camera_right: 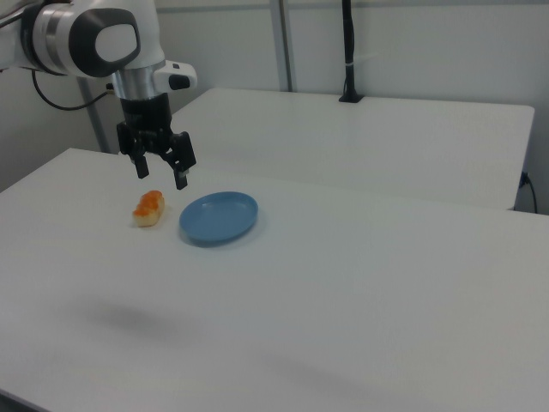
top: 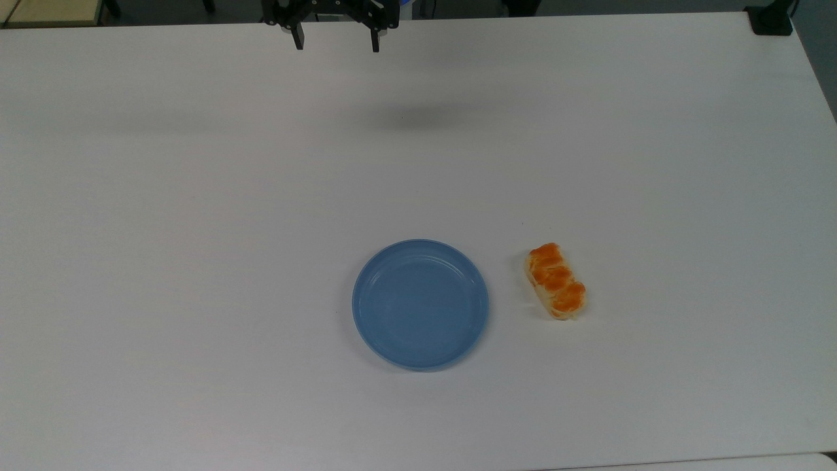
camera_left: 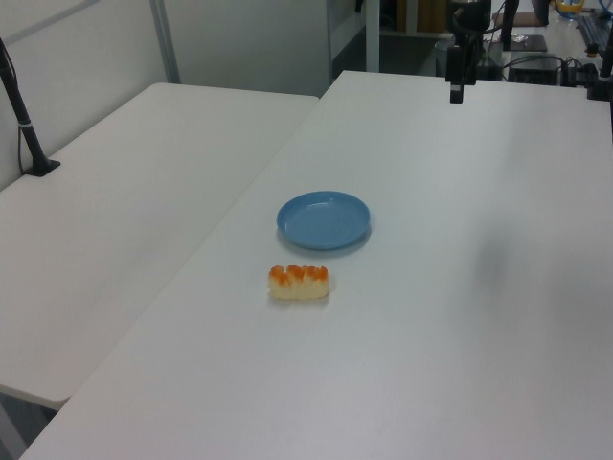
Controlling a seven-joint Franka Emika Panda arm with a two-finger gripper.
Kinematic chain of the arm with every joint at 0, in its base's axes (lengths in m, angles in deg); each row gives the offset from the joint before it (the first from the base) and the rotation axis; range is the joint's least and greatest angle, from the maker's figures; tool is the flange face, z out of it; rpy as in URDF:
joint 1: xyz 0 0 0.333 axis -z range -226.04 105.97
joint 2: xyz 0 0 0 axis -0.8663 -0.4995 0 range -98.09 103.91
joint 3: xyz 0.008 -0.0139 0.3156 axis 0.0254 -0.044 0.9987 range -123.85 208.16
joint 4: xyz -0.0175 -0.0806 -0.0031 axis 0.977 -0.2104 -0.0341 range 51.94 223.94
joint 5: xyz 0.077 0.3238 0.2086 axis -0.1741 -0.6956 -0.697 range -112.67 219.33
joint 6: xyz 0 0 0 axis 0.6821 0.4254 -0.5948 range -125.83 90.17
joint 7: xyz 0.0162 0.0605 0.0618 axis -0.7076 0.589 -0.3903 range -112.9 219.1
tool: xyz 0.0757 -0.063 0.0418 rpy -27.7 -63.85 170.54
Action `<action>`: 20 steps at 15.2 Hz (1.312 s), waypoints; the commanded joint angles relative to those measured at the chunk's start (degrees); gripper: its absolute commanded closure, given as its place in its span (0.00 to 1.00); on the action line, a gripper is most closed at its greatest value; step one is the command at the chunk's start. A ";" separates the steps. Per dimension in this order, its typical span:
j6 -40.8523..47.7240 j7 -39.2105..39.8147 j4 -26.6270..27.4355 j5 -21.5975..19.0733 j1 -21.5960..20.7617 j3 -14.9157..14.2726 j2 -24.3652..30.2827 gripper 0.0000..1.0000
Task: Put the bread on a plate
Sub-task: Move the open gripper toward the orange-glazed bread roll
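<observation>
Top view overhead, left and right views oblique from opposite sides, table (top: pixel 196 196) shared.

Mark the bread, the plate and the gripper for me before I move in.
bread (top: pixel 556 281), top view, middle of its glazed top.
plate (top: pixel 420 304), top view, centre of its bare floor.
gripper (top: pixel 337 40), top view, midway between its open fingertips.

**Arm raised, jaws spread**

Held high above the white table (top: pixel 196 196), well apart from its surface. Black two-finger gripper (top: pixel 337 40) pointing straight down, jaws spread wide with nothing between them. Seen at the table's far edge in the top view; same gripper (camera_right: pixel 159 171) hanging from a white, rounded wrist section with a grey joint cap in the right view. In the left view, gripper (camera_left: pixel 457 81) seen edge-on as one dark vertical shape over the table's far end.
</observation>
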 commanded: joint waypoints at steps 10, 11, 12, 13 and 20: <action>-0.68 -2.69 -1.16 0.47 -1.12 -0.35 -0.95 0.00; -0.77 -2.69 -1.25 0.47 -1.64 -0.35 -1.47 0.00; -0.94 -2.69 -1.34 0.56 -2.00 -0.35 -1.91 0.00; -1.81 -2.69 -1.25 0.47 -2.26 -0.43 -2.00 0.00; -7.62 -3.22 -1.42 0.47 -3.94 -0.44 -5.34 0.00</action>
